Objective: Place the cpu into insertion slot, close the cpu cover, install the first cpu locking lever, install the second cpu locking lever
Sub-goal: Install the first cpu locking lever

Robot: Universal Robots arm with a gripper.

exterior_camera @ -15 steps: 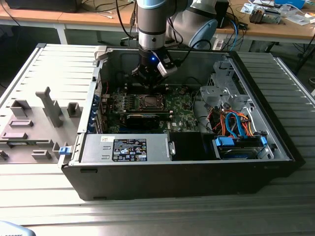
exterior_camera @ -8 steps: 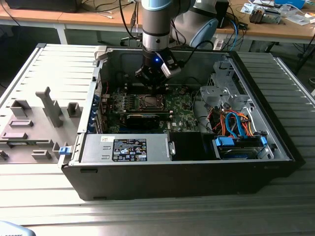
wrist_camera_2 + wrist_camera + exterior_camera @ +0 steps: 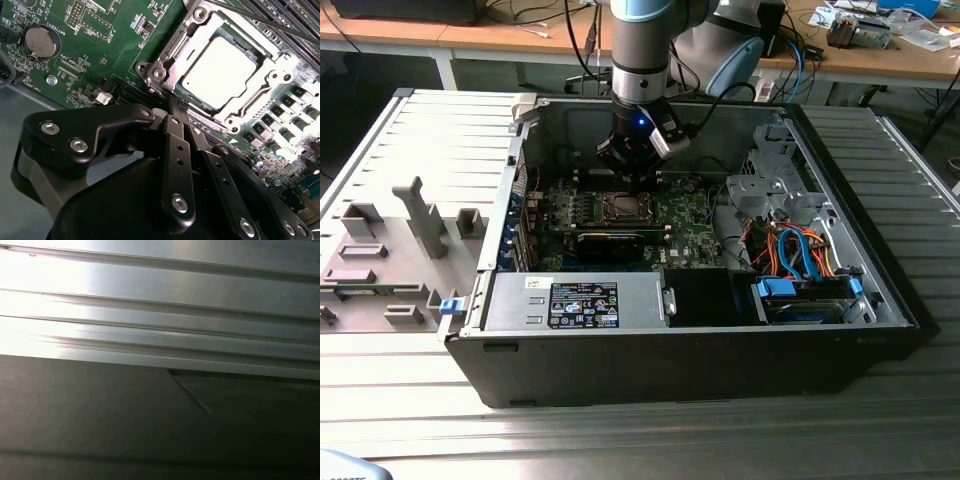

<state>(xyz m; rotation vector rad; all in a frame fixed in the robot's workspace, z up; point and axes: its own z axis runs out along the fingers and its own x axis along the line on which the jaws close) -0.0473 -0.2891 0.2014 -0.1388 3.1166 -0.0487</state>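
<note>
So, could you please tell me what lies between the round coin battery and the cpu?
In the second wrist view, green circuit board and the silvery cpu cover frame lie between coin battery and cpu.

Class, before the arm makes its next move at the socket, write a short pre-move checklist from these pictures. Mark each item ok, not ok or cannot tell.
1. The cpu lies in the insertion slot: ok.
2. The cpu cover is down over the chip, its window showing the chip face: ok.
3. Both locking levers latched: cannot tell.
4. The gripper sits close beside the socket's edge, fingers together and holding nothing: ok.
5. The arm reaches down into the open computer case above the board: ok.
</note>
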